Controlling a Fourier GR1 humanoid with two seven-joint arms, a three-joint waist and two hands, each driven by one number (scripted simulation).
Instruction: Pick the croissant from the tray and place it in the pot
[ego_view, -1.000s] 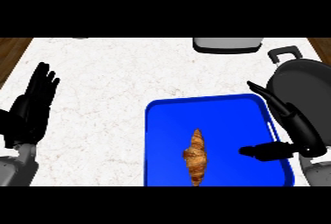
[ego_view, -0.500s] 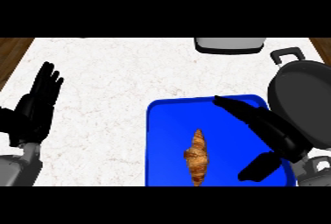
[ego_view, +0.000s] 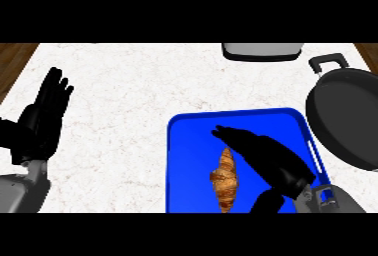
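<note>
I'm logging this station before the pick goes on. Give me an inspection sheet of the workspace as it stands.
Surface: white marbled counter, brown wood at its far corners.
Job's things: croissant lying lengthwise on the blue tray; dark pot right of the tray, handle pointing away, nothing seen inside.
Clutter: grey container at the far edge, partly cut off.
Robot hands: right robot hand open over the tray, just right of the croissant, not holding it; left robot hand open, resting at the left, fingers up.
Cables: nothing seen.
Surroundings: nothing seen beyond the counter.
</note>
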